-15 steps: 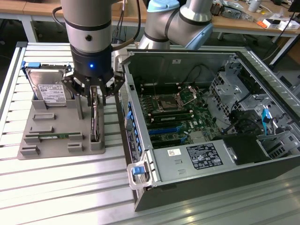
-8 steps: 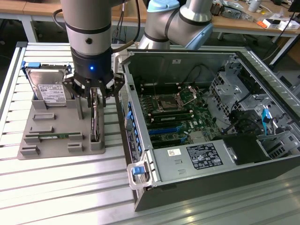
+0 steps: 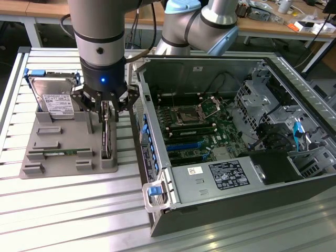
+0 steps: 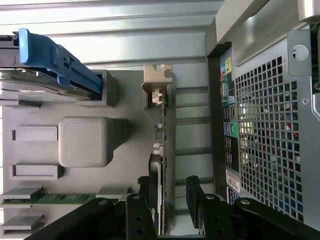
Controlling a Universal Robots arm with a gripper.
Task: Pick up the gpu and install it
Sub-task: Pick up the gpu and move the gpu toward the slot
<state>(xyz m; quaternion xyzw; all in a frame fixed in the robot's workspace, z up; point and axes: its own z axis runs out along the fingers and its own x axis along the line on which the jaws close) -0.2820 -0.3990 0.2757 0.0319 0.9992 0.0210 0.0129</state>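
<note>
Gripper [image 4: 169, 192] fingers sit closest to us in the wrist view, spread wide on either side of the gpu [image 4: 161, 150]. It stands on edge in its gray holder [image 4: 125, 150], not clamped. Exterior view, we see that straddle too, holder just beside the open computer case [image 3: 210, 207], on the exterior view's left.

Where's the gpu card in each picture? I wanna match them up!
Exterior view: the gpu stands on edge in the gray holder, under the hand, at the exterior view's left.
Wrist view: the gpu, edge-on, between the hand's open fingers.
Shared landmark: the blue-framed hard drive.
</note>
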